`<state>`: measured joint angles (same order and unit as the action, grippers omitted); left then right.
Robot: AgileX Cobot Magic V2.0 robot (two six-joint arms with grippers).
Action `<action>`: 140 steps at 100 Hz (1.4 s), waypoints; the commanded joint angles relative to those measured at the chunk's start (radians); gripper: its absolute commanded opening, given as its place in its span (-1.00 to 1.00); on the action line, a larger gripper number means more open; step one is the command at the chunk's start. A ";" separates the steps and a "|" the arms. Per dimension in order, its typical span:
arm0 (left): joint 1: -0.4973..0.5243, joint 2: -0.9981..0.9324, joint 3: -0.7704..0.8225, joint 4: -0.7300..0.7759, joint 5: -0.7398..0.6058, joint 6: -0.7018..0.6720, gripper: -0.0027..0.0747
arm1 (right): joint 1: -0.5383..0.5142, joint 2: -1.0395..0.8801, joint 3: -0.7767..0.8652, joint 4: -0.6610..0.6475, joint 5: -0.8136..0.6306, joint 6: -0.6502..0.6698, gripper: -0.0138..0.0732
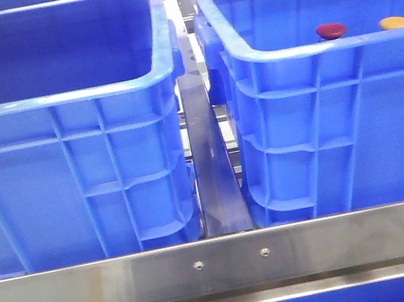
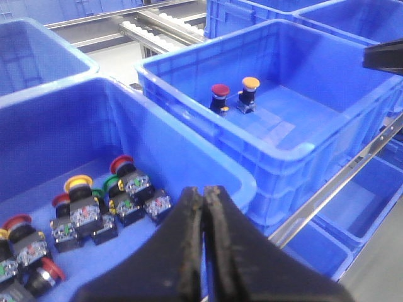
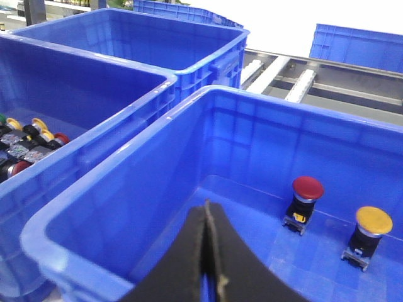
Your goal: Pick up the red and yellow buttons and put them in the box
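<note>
Two large bright-blue plastic crates with ribbed walls and thick rolled rims sit side by side behind a brushed steel rail (image 1: 222, 266), a narrow gap between them. In the front view the right-hand crate (image 1: 321, 114) holds two small mushroom-cap push buttons, visible just above its near rim: a dark red button (image 1: 331, 30) and, beside it but not touching, an orange-yellow button (image 1: 395, 23). Both stand upright on the crate floor near the far wall, each on a small dark base. The left-hand crate (image 1: 72, 166) shows only bare blue walls from this angle.

The left wrist view looks down into that left-hand crate, where a loose cluster of spare push buttons (image 2: 94, 211) with red, yellow and green caps lies on the floor. The left gripper (image 2: 203, 239), black and tapered, hovers above this crate with its two fingers pressed together and nothing between them.

The right wrist view shows the right gripper (image 3: 208, 251) above the right-hand crate, its black fingers likewise closed together and empty. The red and yellow buttons stand well apart from it. A roller conveyor (image 3: 296, 78) runs beyond the crates.
</note>
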<state>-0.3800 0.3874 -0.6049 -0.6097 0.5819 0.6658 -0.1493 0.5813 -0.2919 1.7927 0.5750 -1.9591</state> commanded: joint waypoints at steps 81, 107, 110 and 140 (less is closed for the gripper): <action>-0.006 -0.042 0.031 -0.024 -0.083 -0.012 -0.98 | -0.010 -0.074 -0.001 0.125 0.045 0.003 -0.84; -0.006 -0.042 0.031 -0.024 -0.083 -0.012 -0.98 | -0.010 -0.074 -0.001 0.125 0.045 0.003 -0.84; -0.006 -0.042 0.031 -0.024 -0.083 -0.012 -0.98 | -0.010 -0.074 -0.001 0.125 0.045 0.003 -0.84; 0.058 -0.052 0.093 0.189 -0.211 -0.116 -0.98 | -0.010 -0.074 -0.001 0.125 0.044 0.003 -0.84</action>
<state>-0.3558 0.3294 -0.5125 -0.4663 0.5006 0.6346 -0.1532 0.5058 -0.2675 1.7891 0.5850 -1.9591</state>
